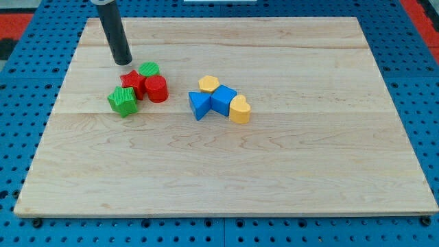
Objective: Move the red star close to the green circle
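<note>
My tip (122, 62), a bare rod grasping nothing, stands just up-left of the red star (132, 83), which touches the green circle (149, 69) at its upper right.

The scene is brightly and evenly lit from above, with no dim corners. The pale wooden board (226, 151) shows a soft sheen along its upper centre but no harsh glare. Shadows are short and faint: the blue blocks (212, 103) in the middle cast a thin dark edge toward the frame's bottom. Focus is fairly sharp throughout, though fine texture looks slightly soft. The board's edges taper from perspective; no obvious bending appears at the frame's borders.
</note>
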Available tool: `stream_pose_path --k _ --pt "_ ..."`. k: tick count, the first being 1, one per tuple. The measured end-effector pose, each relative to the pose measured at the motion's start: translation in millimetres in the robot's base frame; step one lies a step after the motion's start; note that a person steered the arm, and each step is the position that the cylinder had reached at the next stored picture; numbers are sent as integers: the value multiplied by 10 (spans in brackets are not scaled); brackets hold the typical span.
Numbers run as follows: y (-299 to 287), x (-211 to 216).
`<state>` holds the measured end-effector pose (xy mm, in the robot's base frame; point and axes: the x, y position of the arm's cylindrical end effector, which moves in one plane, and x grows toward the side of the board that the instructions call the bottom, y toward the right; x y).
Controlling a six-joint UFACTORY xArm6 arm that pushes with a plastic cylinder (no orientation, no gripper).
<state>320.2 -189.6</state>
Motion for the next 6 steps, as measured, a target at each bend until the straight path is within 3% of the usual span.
stream_pose_path --k 1,4,6 --pt "-72 22" --pt "-51 695" --pt "447 675"
